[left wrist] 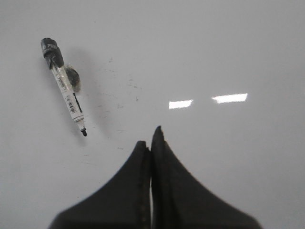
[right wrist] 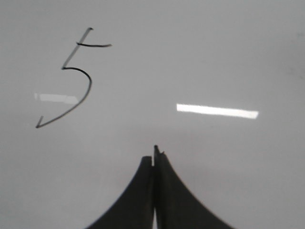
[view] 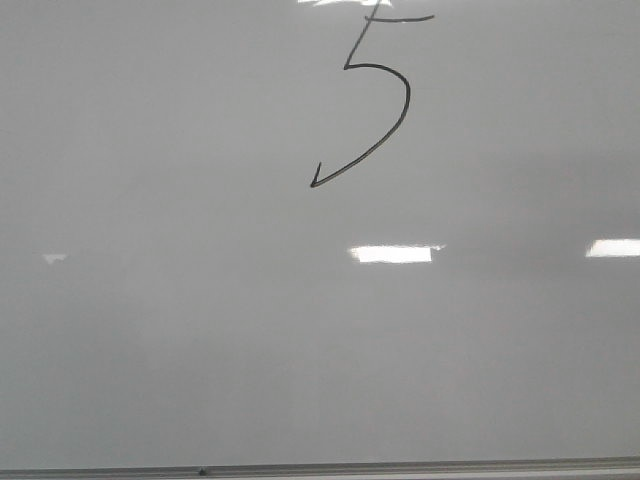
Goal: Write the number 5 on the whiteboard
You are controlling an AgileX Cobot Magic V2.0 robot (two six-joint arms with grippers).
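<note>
Glossy, smooth pale whiteboard (view: pixel 200 350), mirroring bright lights; thin matt grey metal frame edge (view: pixel 400 467). Thin black marker ink for the number 5 (view: pixel 375 100). Matt black gripper fingers (left wrist: pixel 171 191), rubbery-looking. Marker pen (left wrist: pixel 66 88) of opaque white plastic, black cap end.

Front, right wrist views share number 5 (view: pixel 375 95) (left wrist elsewhere).
</note>
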